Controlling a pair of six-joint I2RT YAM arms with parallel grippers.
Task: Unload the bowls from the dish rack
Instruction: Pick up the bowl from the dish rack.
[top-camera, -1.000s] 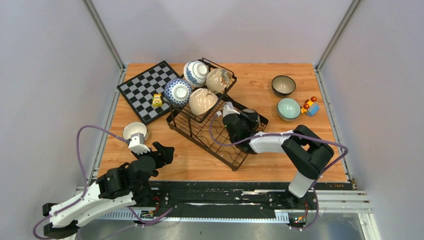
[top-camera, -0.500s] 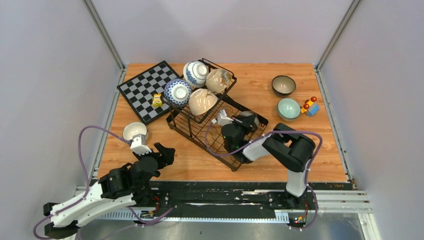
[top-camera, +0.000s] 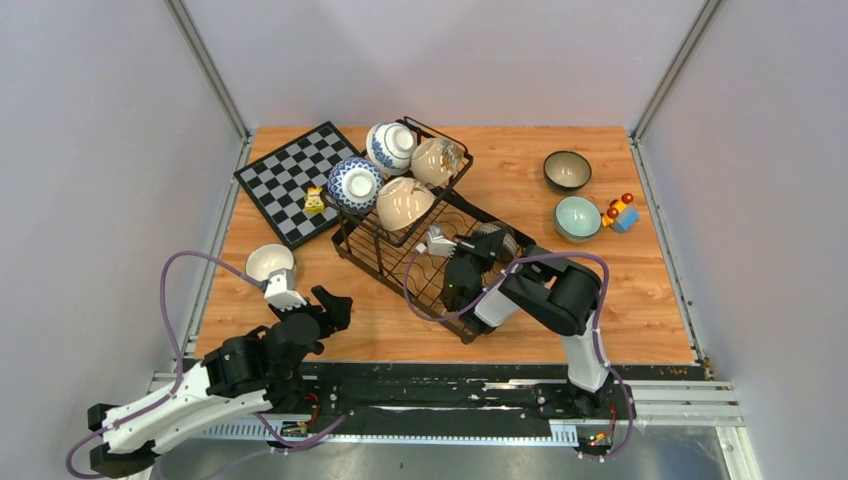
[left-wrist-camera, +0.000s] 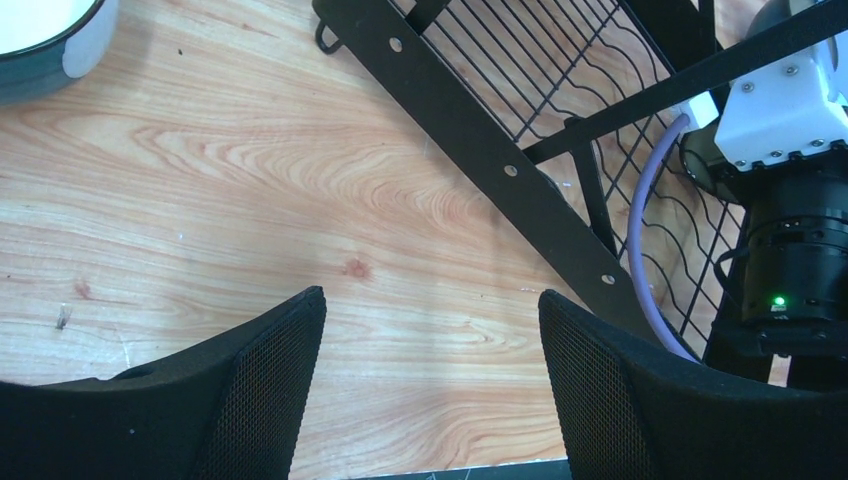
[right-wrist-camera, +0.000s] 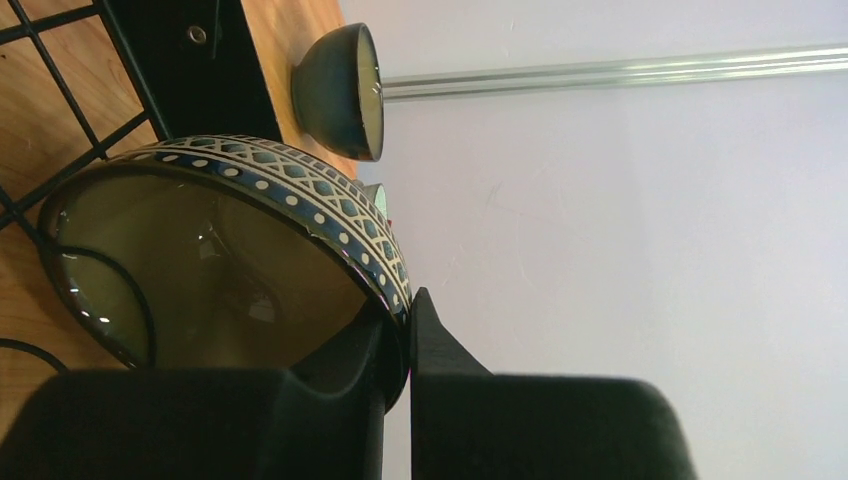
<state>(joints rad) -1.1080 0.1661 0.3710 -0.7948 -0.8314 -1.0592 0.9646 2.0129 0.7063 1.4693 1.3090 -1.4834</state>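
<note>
Three bowls (top-camera: 577, 217) are out, four lean in the rack (left-wrist-camera: 450, 112), right gripper (right-wrist-camera: 408, 310) pinches a fifth bowl (right-wrist-camera: 230, 260), left gripper (left-wrist-camera: 430, 310) open, empty.

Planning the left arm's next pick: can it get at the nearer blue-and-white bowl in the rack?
Probably yes. The left gripper is open and empty, and that bowl sits exposed at the rack's left edge. The right gripper, shut on a patterned bowl, is further right.
</note>
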